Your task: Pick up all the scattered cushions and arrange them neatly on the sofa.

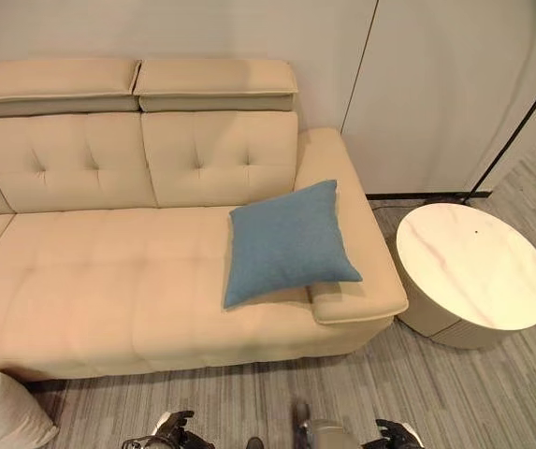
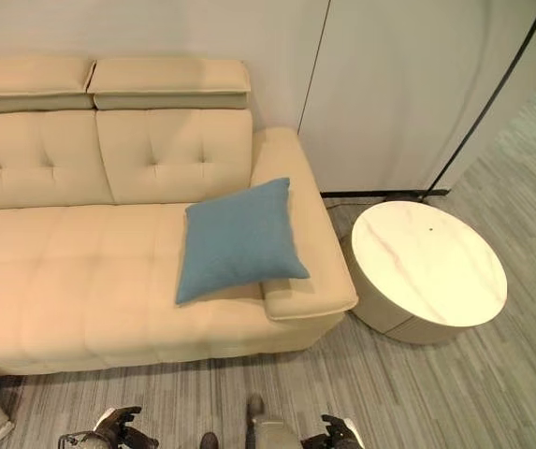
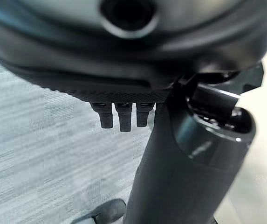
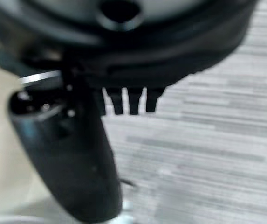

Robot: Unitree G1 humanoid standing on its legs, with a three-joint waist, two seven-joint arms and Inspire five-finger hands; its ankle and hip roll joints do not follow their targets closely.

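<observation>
Left eye view: blue cushion (image 1: pixel 286 241) lies on sofa (image 1: pixel 108 281), leaning on its armrest; white cushion (image 1: pixel 1 412) on floor below the sofa, cut off. Round table (image 1: pixel 473 271) beside the sofa. Left wrist view: left hand (image 3: pixel 124 84) fingers straight, empty. Right wrist view: right hand (image 4: pixel 124 79) fingers straight, empty.

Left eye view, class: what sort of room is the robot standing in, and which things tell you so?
Probably a living room or lounge: a beige sofa with a blue cushion and a round side table beside it.
</observation>
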